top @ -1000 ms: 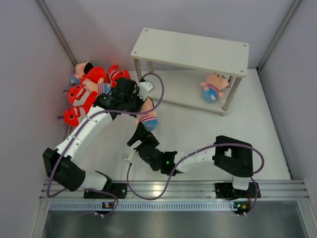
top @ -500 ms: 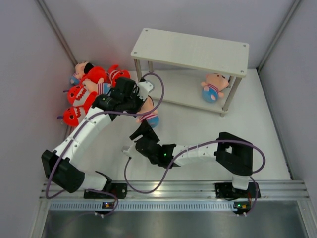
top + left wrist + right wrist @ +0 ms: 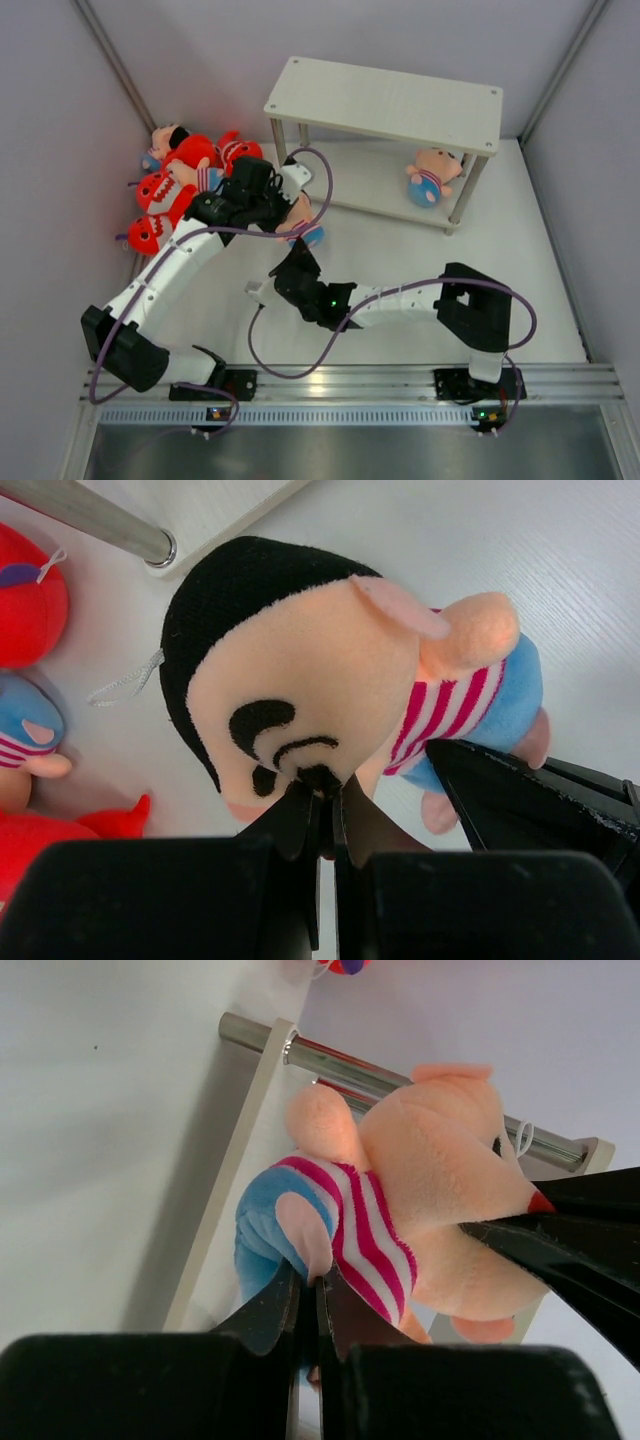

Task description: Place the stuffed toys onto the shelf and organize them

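**Two grips on one doll, shelf off to the right**

Far left, the spare toys (image 3: 175, 185) are heaped by the wall. Next, the left gripper (image 3: 322, 802) is pinched tight on the striped doll (image 3: 330, 670) at its face, while the right gripper (image 3: 312, 1288) is clamped on its foot. The doll's head points far and its blue bottom near, beside the front-left leg of the shelf (image 3: 390, 100). The open tier lies rightward, and I'd say that leg is the obstacle. A second doll (image 3: 432, 175) fills the lower tier's right end.

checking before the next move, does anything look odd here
One striped doll is pinched by both tools at once: the left tool at its face, the right tool at its foot, near a leg of the shelf. Probably a handover, not a fault.
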Available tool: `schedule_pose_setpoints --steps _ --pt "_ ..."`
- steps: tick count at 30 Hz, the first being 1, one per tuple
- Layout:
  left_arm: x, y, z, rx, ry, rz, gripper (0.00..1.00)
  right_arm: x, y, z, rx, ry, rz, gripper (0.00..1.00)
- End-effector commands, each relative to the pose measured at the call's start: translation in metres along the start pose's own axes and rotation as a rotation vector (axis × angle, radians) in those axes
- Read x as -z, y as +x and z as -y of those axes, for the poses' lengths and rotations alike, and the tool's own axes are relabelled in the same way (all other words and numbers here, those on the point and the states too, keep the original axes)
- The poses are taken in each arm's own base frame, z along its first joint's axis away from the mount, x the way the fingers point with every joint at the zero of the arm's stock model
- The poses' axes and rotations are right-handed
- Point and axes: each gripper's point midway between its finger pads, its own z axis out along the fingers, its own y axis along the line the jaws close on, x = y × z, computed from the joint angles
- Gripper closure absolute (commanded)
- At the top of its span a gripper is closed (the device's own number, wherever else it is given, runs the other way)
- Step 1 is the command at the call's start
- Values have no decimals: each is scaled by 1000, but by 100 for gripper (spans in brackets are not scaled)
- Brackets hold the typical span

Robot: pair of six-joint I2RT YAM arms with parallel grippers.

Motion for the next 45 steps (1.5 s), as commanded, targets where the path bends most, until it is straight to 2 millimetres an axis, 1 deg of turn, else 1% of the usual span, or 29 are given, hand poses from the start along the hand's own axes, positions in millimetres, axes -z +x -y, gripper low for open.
schedule_pose_setpoints --steps 1,2,4,5,7,8,10,13,15,16,19,20,22,23,24,28,30,31,32,33,34,35,36,37,39,40,41,43,45 --pt "12 -8 3 -24 6 48 100 2 15 28 -111 58 -30 100" --pt "11 -8 4 -26 12 50 93 3 15 30 -137 63 -25 100" --pt "11 -8 6 -25 21 51 72 5 14 30 -207 54 -2 100" --pt "11 -8 7 -24 24 52 59 7 15 33 -270 56 24 100" --pt "11 -9 5 -20 20 52 37 8 16 32 -319 53 47 100" --pt "11 -10 5 -20 16 53 35 7 22 28 -337 44 45 100" --pt "12 -11 1 -20 -6 52 29 8 27 29 -400 50 60 100" --pt "17 -11 -6 -21 -46 51 17 5 48 10 -415 39 11 100" --pt "21 -12 -11 -26 -72 56 3 4 58 3 -421 40 -29 100" --pt "26 -13 -13 -29 -88 63 2 4 63 -5 -423 29 -43 100" --pt "38 -13 -27 -52 -170 65 2 4 72 -7 -481 39 -41 100" --pt "42 -10 -36 -61 -223 50 2 2 82 -10 -487 42 -58 100" --pt "49 -6 -45 -67 -277 37 2 -3 94 -6 -507 66 -83 100" --pt "51 -3 -49 -68 -306 26 2 -8 107 -3 -505 76 -111 100" --pt "53 3 -54 -67 -338 6 2 -11 113 1 -510 92 -120 100" --pt "50 14 -50 -63 -329 -11 2 -25 143 18 -506 121 -165 100" --pt "48 20 -50 -66 -332 -27 2 -36 143 16 -504 87 -123 100" --pt "47 21 -51 -70 -337 -36 2 -43 156 19 -522 92 -129 100" --pt "47 23 -53 -77 -347 -46 2 -52 152 17 -535 67 -75 100" --pt "45 25 -54 -78 -353 -58 2 -58 156 14 -544 48 -63 100" --pt "45 26 -58 -76 -370 -68 2 -67 174 16 -579 46 -81 100" --pt "45 25 -59 -75 -374 -69 2 -77 173 10 -588 16 -54 100" --pt "44 25 -59 -71 -376 -73 2 -82 177 10 -600 4 -49 100" --pt "44 23 -59 -69 -370 -65 2 -89 189 16 -620 10 -60 100" --pt "43 23 -58 -68 -366 -66 2 -101 190 7 -635 -29 -42 100" --pt "43 23 -59 -68 -366 -66 2 -105 200 9 -643 -28 -50 100" --pt "43 23 -59 -68 -368 -66 2 -111 200 1 -641 -52 -51 100" --pt "43 24 -58 -70 -367 -69 2 -116 211 -5 -654 -60 -72 100" --pt "42 26 -58 -78 -365 -75 2 -117 216 -14 -665 -76 -76 100"
